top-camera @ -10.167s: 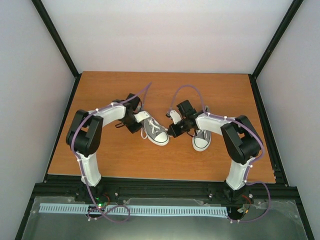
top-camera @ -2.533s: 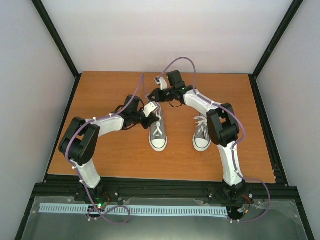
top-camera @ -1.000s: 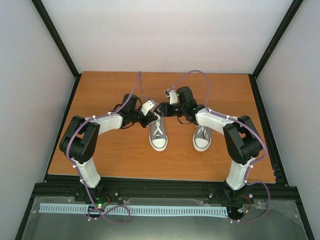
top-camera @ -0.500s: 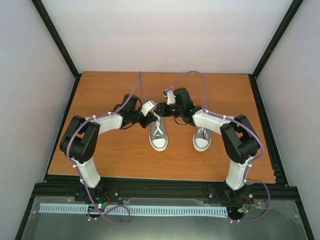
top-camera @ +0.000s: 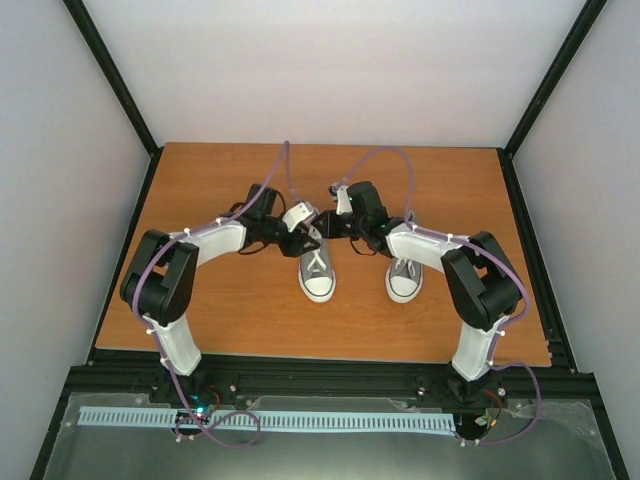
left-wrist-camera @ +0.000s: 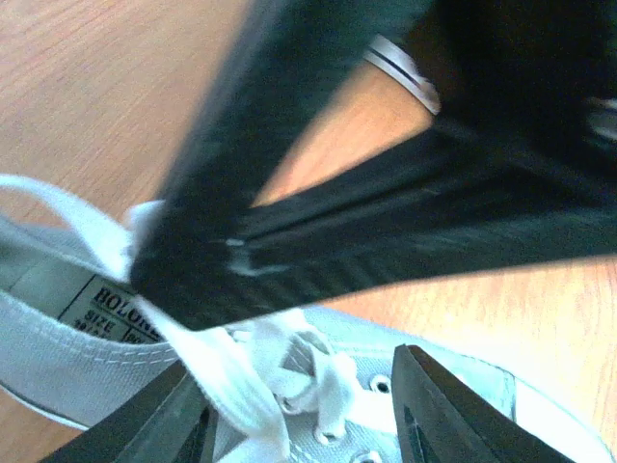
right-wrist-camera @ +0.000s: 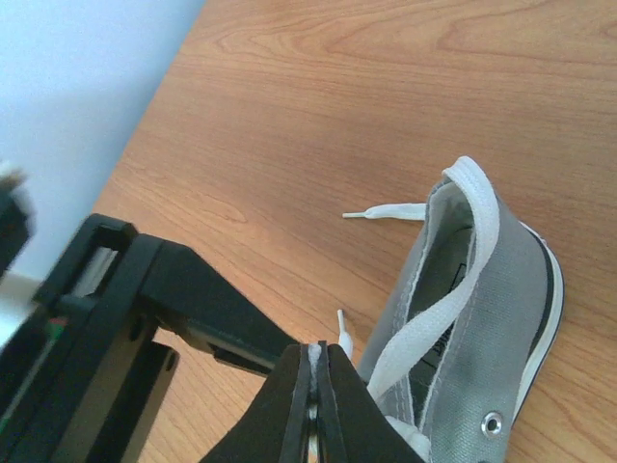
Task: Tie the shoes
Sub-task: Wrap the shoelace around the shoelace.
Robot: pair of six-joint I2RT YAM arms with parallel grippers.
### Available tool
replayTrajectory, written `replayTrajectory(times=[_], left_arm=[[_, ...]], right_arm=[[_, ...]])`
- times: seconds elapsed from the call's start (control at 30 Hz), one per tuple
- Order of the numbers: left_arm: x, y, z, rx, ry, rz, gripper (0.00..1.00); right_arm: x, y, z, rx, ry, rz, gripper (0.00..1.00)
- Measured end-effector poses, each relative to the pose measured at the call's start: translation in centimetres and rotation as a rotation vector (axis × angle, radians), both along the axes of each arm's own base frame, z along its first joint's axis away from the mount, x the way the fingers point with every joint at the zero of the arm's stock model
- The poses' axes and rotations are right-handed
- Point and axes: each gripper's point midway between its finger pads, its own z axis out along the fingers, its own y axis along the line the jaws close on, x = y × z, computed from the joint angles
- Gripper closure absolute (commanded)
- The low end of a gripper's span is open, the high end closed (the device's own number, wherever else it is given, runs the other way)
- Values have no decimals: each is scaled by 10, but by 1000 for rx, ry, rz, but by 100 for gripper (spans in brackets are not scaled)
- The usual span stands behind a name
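Near the middle of the table [top-camera: 220,320], slightly toward its far edge, both grippers met over the heel end of the left shoe [top-camera: 317,273], whose white toe cap pointed at the near edge. The right shoe [top-camera: 404,279] stood beside it toward the right edge, apart and unattended. The right gripper [right-wrist-camera: 314,371] had its fingers pressed together on a strand of white lace [right-wrist-camera: 416,338] just outside the shoe's collar (a stiff tip poked up past the pads). The left gripper [left-wrist-camera: 299,391] hung with its fingers apart over the eyelets, loose lace lying between them but nothing clamped. The step in hand looked like forming the bow; a first knot already showed. The next move called for the left gripper to close on the other strand without snagging the pinched one, with gentle tension so the light shoe would not drag.
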Motion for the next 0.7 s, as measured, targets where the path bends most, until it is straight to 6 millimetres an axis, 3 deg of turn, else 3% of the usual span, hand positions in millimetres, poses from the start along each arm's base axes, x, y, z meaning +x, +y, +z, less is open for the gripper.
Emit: replayTrajectory(times=[0.13, 0.3, 0.37, 0.47, 0.6, 0.7], left_arm=[[-15, 7, 14, 52, -28, -172, 40], [-12, 41, 32, 184, -118, -298, 41], [-1, 59, 26, 268, -144, -289, 41], [32, 83, 8, 397, -145, -255, 39], [81, 95, -16, 492, -140, -213, 37], [97, 99, -37, 537, -109, -187, 35]], right_arm=[[1, -1, 2, -6, -15, 0, 97], [0, -2, 1, -18, -19, 9, 97], [-1, -2, 1, -20, -23, 12, 97], [-1, -1, 1, -20, -26, 17, 97], [-2, 0, 2, -19, -29, 25, 97], [-2, 0, 2, -18, -32, 31, 97]])
